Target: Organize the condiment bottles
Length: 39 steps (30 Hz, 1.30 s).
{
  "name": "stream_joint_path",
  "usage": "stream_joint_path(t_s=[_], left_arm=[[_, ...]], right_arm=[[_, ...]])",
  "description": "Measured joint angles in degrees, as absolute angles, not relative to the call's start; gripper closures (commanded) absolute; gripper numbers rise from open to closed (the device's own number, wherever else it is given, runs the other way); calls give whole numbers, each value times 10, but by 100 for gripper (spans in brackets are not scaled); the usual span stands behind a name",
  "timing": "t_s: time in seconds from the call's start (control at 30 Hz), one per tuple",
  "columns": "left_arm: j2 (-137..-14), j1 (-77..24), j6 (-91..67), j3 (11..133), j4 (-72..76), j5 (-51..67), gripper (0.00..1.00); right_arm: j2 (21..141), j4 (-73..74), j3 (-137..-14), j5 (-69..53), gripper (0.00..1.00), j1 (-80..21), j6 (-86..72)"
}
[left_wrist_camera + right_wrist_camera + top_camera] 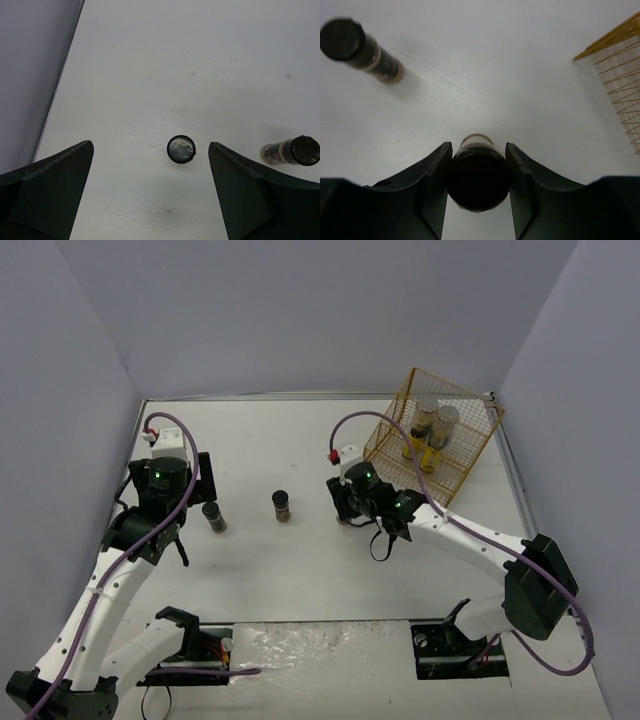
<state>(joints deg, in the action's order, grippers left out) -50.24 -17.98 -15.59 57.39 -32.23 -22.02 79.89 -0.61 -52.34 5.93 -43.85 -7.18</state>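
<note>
While right gripper clamps dark jar, gold rack stands near.

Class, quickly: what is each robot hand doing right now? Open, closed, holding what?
Left hand: open, holding nothing, over a small jar.
Right hand: closed on a black-capped bottle.

The white table has a gold wire rack standing in its far right corner. Two short dark jars with black caps stand up on the bare top, and the right gripper holds a third. The left jar and the middle jar are a bit apart. The right jar is nearer the rack.
</note>
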Motion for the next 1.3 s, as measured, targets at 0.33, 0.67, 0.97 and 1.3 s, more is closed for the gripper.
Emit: stream_joint_path(t_s=[0.33,0.67,0.97,1.3], left_arm=[[-501,-180,-156,573,-322,-220,3],[-496,-180,-156,573,-322,-214,3],[-493,-180,-156,573,-322,-212,3],[-493,-180,-156,573,-322,-212,3]], right_arm=[[800,7,-685,140,81,-317,-110],[877,11,-734,156,82,-225,-124],[948,6,-736,156,79,-200,-133],[1000,-4,-736,156,44,-199,-156]])
